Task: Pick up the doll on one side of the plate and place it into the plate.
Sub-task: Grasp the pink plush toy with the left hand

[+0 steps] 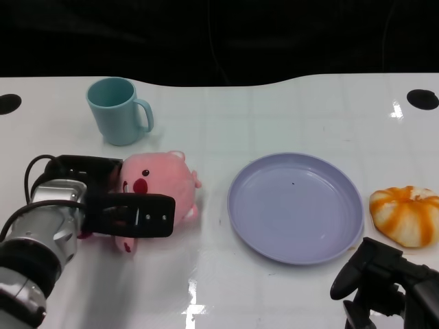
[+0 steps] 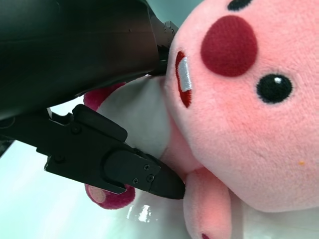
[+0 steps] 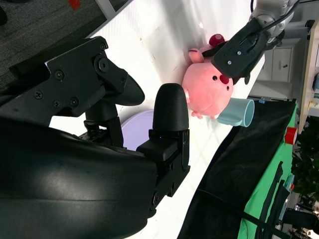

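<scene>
A pink plush doll (image 1: 161, 181) with a red nose lies on the white table, left of the lilac plate (image 1: 295, 205). My left hand (image 1: 123, 205) is open around it, one black finger across its front and the rest behind it. In the left wrist view the doll (image 2: 239, 99) is between the open black fingers (image 2: 124, 169). The right wrist view shows the doll (image 3: 207, 94) under the left hand (image 3: 241, 47), and a bit of the plate (image 3: 137, 127). My right hand (image 1: 384, 281) hangs near the table's front edge, right of the plate, fingers apart and holding nothing.
A teal mug (image 1: 118, 110) stands behind the doll at the back left. An orange and white pumpkin-like plush (image 1: 406, 214) lies just right of the plate. Black dots mark the table's far corners.
</scene>
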